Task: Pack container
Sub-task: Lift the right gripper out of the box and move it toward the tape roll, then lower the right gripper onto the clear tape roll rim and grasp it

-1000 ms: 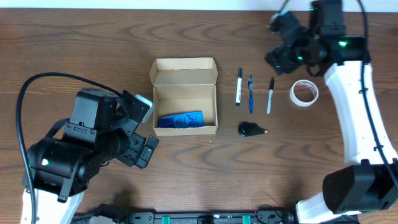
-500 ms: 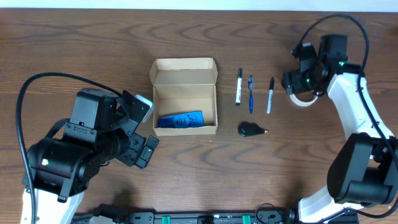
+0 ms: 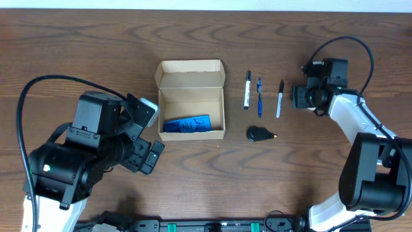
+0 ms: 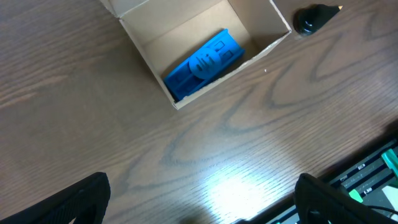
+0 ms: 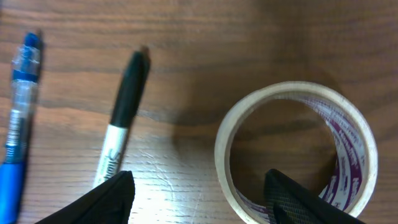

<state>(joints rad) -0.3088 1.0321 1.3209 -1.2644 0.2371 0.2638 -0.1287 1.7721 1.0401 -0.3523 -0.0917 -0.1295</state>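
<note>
1. right gripper (image 5: 199,180): jaws spread wide, nothing pinched. One finger is outside the tape roll (image 5: 292,90), the other over its hole. Can't tell if either touches it.
2. Why, my read: the roll lies flat, hole up, so the wall is the only thing to pinch. Straddling the near wall sets that up. Looks like the tape is the next pick.
3. left gripper (image 4: 202,183): jaws also spread, empty. It hangs over bare table (image 3: 96,51) just off the box's left front corner, probably parked clear of the opening.
4. container (image 3: 190,103): centre-left of the table, mouth up, lid flap folded back to the far side. It's between the two arms and well apart from the tape, so the carry has to cross the pen row.
5. white-barrel marker (image 3: 247,89), blue pen (image 3: 259,96) and second marker (image 3: 279,98) lie parallel, near but not touching, between box and tape. The gaps look staged for single picks across the barrel. black pointed item (image 3: 261,134) sits nearer, just off the box's right front corner.
6. Count: 1 box, 1 blue packet (image 3: 187,124) already inside against the front wall. Outside: 2 markers, 1 blue pen, 1 black pointed item, 1 tape roll, so 5 left to pack.
</note>
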